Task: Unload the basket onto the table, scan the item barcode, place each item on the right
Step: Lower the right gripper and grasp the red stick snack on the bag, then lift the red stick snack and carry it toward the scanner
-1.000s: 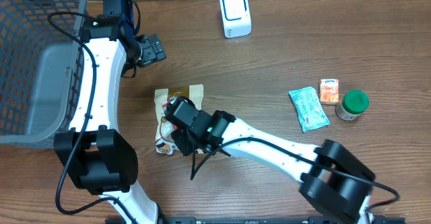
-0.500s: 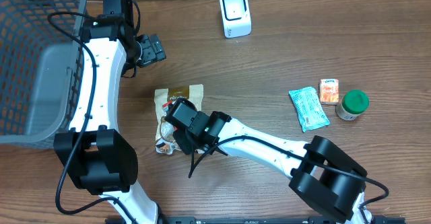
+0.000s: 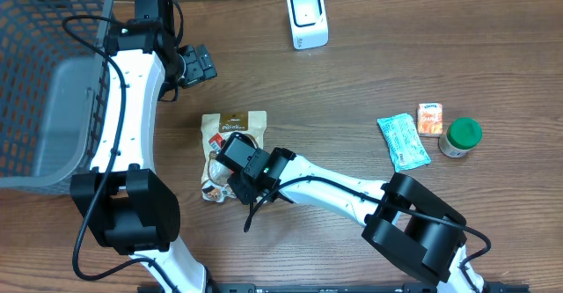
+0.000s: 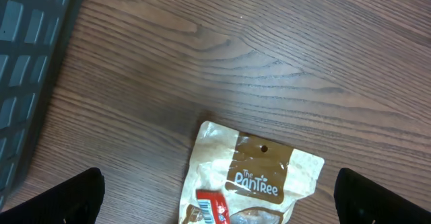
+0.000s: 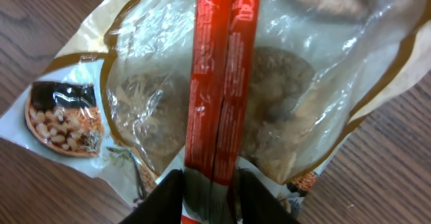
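Note:
A slim red bar (image 5: 219, 83) lies lengthwise on a brown-and-white snack pouch (image 3: 234, 124) flat on the table. My right gripper (image 5: 210, 187) is low over the pouch's lower half, its fingers (image 5: 165, 198) on both sides of the bar's near end, still closing on it. The overhead view shows the right gripper (image 3: 236, 163) covering most of the bar. In the left wrist view the bar's end (image 4: 210, 209) shows a barcode, and the pouch (image 4: 259, 177) lies below my left gripper (image 4: 222, 197), which hangs open and empty. The white scanner (image 3: 307, 18) stands at the back.
A grey basket (image 3: 44, 64) fills the far left. At the right lie a green-blue packet (image 3: 403, 141), a small orange packet (image 3: 430, 118) and a green-lidded jar (image 3: 460, 136). The left gripper (image 3: 198, 64) is beyond the pouch's top edge.
The right gripper's jaws have narrowed around the red bar. Its forearm has swung a little to the left. The left arm has not moved.

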